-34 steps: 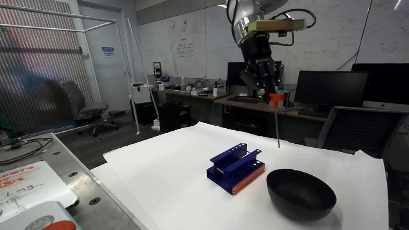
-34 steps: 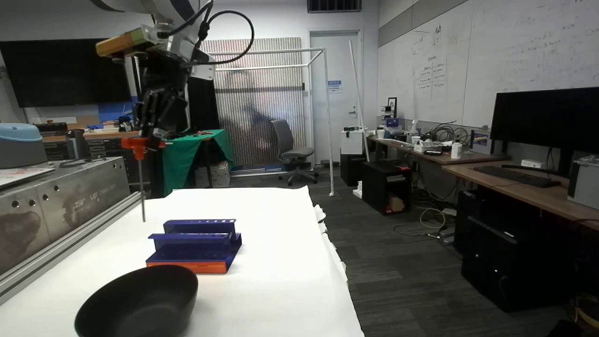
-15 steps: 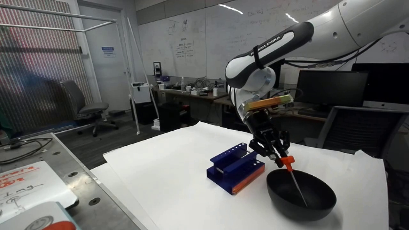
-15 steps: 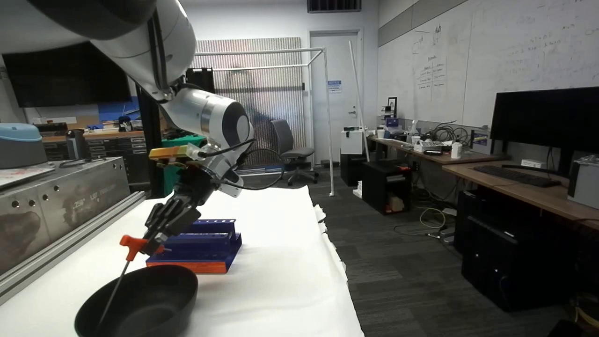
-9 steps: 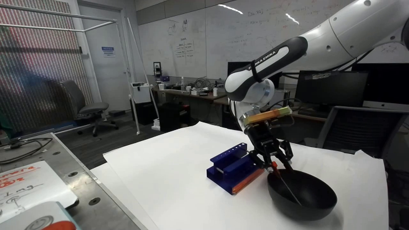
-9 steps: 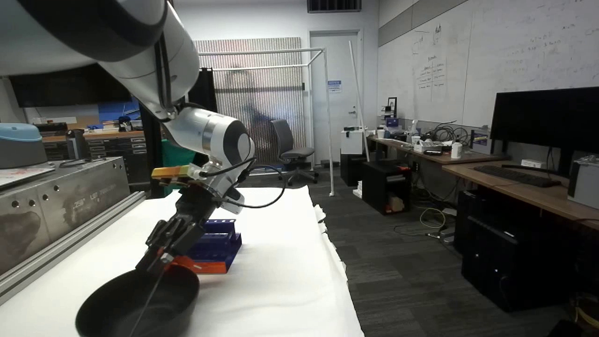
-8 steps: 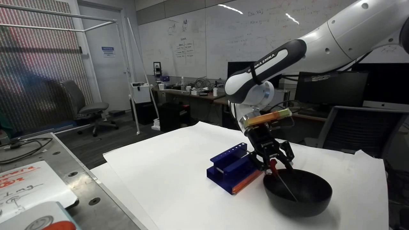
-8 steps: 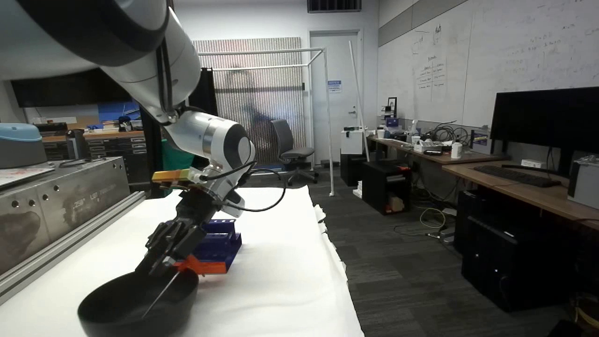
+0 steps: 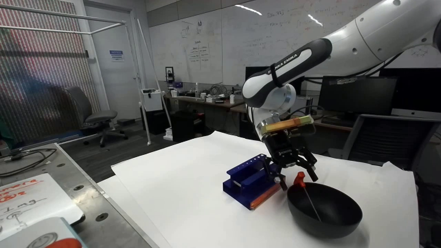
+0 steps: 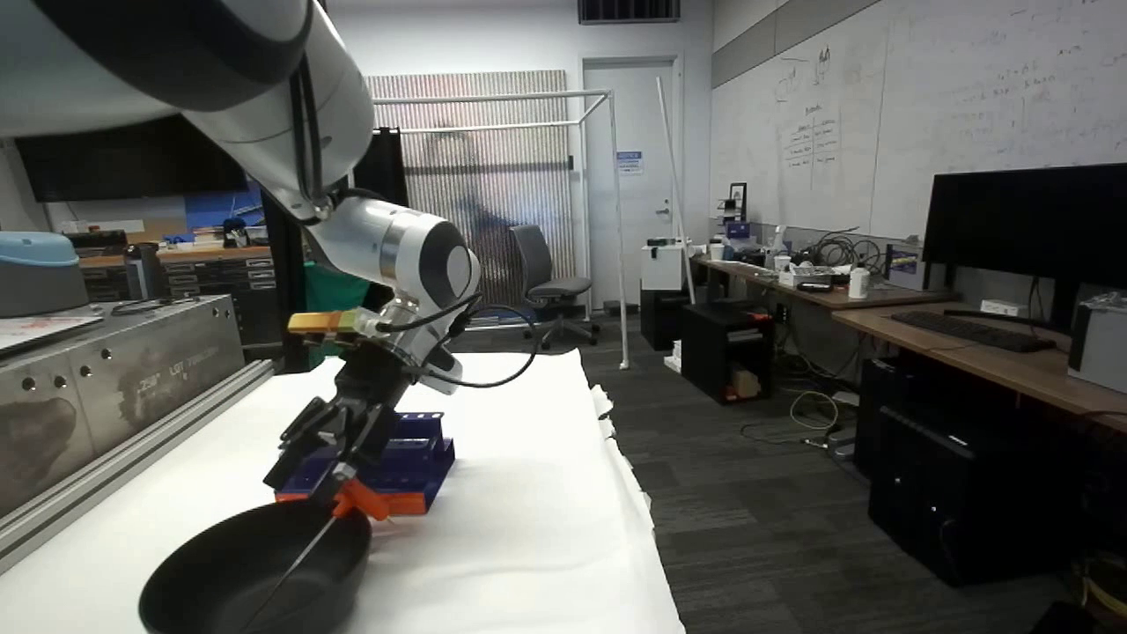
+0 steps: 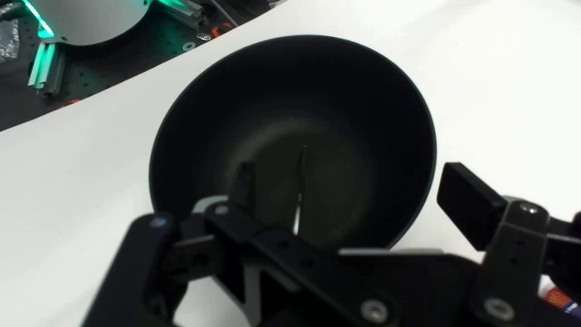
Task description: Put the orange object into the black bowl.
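The black two-fingered jaws stand spread wide, with nothing pinched between them. Just below the fingertips (image 9: 313, 174) sits the slender tool (image 9: 303, 187) with an orange-red handle and thin grey shaft. Its shaft slants down inside the wide, round, matte-black bowl (image 9: 325, 230); its handle projects above the rim on the rack side. By my reading, the step in hand is release and clear, and the placement looks nearly complete.

Before lifting, verify that both fingertips clear the handle: in an exterior view one overlaps it, and from here I cannot tell whether they touch. Retract straight back along the line of the wrist. A sideways sweep could hook the handle, flip the tool out or shift the bowl. Keep the nearer fingertip off the blue channel-shaped rack (image 9: 253, 183) with punched holes and an orange edge strip.

Count, working outward:
- slender tool: one
- bowl: one
- rack: one
- white-and-black jointed arm (image 9: 296, 65): one
- white-covered table (image 9: 179, 196): one
- office chairs: two, namely a grey office chair (image 9: 78, 100) and a black mesh-backed office chair (image 9: 391, 141)
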You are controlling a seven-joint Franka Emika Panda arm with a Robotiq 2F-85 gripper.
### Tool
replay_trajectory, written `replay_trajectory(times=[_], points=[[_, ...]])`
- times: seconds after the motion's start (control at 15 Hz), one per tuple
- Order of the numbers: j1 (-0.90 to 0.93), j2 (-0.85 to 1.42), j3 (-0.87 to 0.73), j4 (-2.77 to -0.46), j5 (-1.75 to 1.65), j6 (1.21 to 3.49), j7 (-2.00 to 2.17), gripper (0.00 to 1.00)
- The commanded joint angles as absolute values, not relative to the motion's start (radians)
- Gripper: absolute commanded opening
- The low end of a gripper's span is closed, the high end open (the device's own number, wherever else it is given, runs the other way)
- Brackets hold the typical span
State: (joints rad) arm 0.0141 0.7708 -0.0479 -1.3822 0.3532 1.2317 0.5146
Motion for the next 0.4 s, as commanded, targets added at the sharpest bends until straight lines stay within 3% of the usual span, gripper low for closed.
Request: replay_trajectory(times=[0.0, 0.33], points=[[0.035, 0.632, -0.058, -1.435, 0.339, 1.285, 0.482, 1.00], [0.060, 0.491, -0.038, -1.442, 0.301, 1.348, 0.421, 1.00]])
